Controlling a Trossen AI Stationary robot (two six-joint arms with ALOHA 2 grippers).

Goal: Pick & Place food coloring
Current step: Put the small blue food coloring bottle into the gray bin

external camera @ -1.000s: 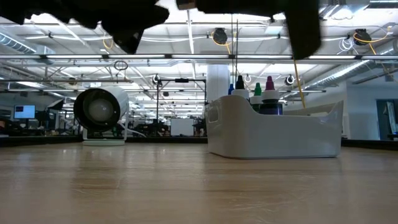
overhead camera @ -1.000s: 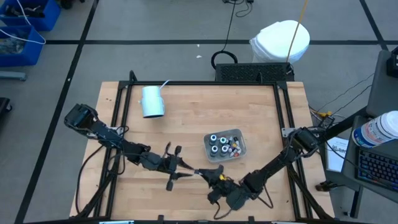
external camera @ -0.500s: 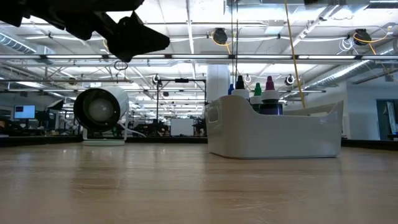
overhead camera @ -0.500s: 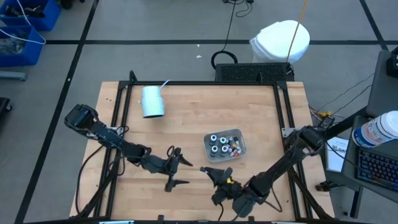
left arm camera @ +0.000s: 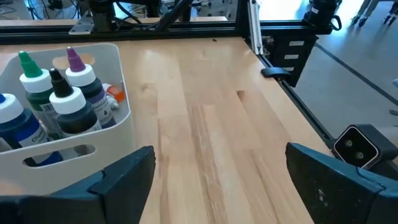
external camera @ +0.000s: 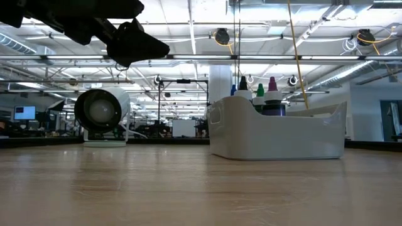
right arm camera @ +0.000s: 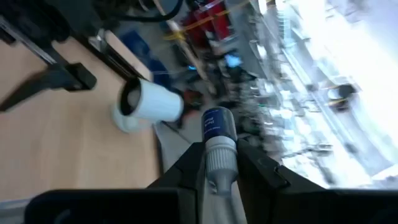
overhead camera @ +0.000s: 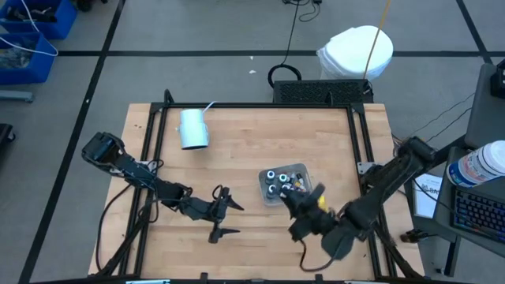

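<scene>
Your right gripper (right arm camera: 214, 165) pinches one food coloring bottle (right arm camera: 216, 140) just beside the tray (overhead camera: 264, 192), where several bottles (left arm camera: 59, 102) already stand (placing remains). Your left gripper (overhead camera: 224, 218) waits nearby, jaws wide and empty.

Premises: large open-plan robotics lab. Evidence: wooden bench (overhead camera: 252, 150) in metal frame, exposed ceiling trusses (external camera: 201, 58), rows of workstations (external camera: 38, 129) behind.

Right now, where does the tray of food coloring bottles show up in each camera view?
High view: the tray sits right of centre.
Low view: right of centre.
Left wrist view: at the left.
Right wrist view: just its edge, at the bottom left.
Shared landmark: the cup on its side, in high, low and right wrist views.
</scene>
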